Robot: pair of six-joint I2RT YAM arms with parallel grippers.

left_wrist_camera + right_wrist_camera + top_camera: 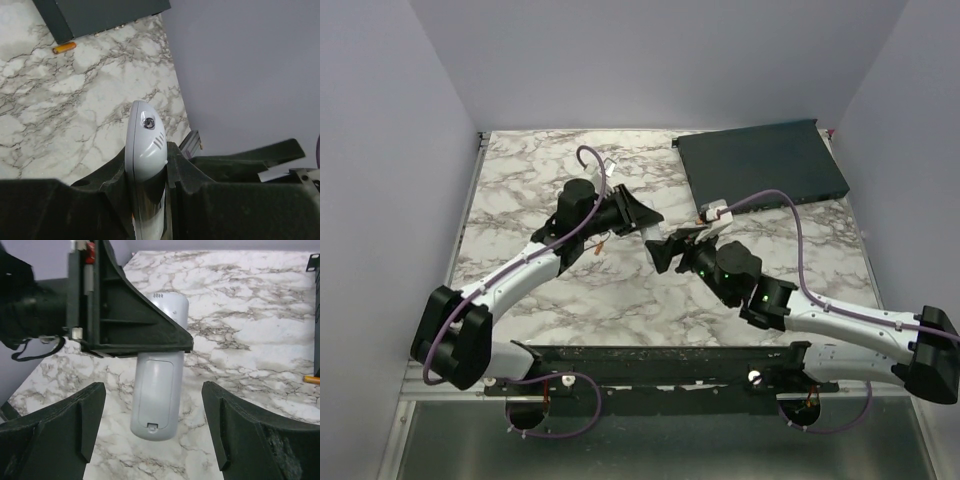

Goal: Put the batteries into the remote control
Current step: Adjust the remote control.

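My left gripper (147, 165) is shut on the white remote control (145, 145) and holds it above the marble table. In the right wrist view the remote (157, 395) shows its back, with the cover on and a small latch at its near end. My right gripper (154, 390) is open, with its fingers (75, 430) on either side of the remote's free end and not touching it. One orange-copper battery (65, 47) lies on the table by the dark box and shows at the edge of the right wrist view (311, 379). In the top view both grippers meet mid-table, the left (638, 215) and the right (665, 250).
A large dark flat box (760, 165) lies at the back right of the table; its corner also shows in the left wrist view (100, 15). A small orange piece (602, 243) lies by the left arm. Grey walls close in the table on three sides.
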